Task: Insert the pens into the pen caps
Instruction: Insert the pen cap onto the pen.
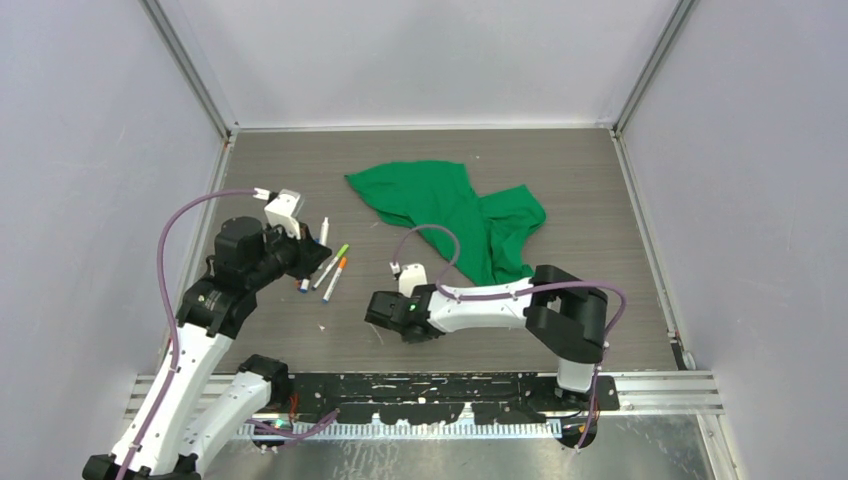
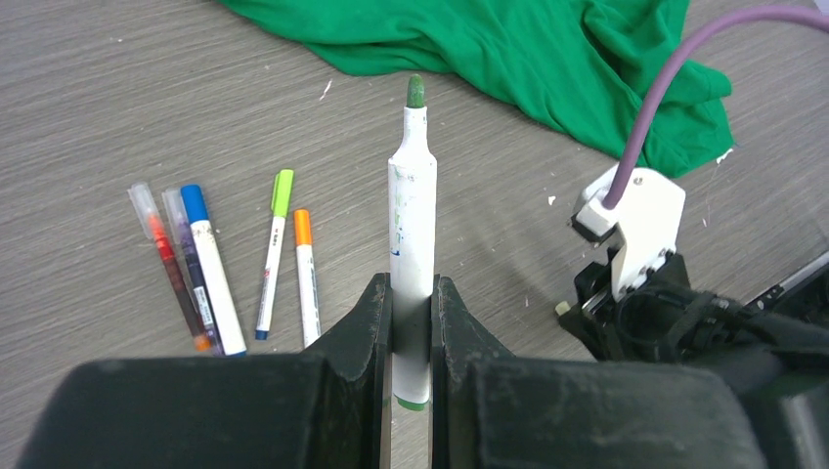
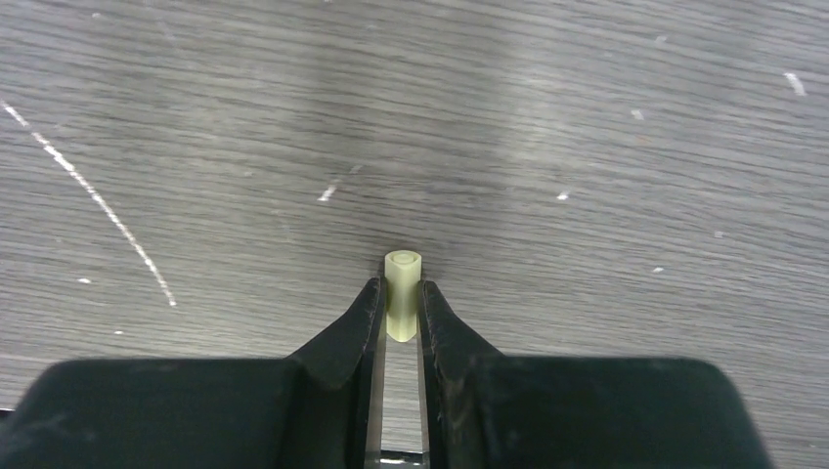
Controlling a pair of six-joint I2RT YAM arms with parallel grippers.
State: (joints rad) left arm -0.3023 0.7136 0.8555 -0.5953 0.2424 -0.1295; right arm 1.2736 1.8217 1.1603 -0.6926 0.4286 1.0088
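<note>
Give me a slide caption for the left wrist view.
Left fingers grip an uncapped green-tipped pen; five other pens lie on the table nearby, green cloth beyond.

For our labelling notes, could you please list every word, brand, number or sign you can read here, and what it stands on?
No text is legible in any view.
Lime-capped pen: tiny dark print on its barrel, too small to read.
Green-tipped pen in the left gripper: faint green marks, blurred.
Pale cap in the right gripper: no marking.
</note>
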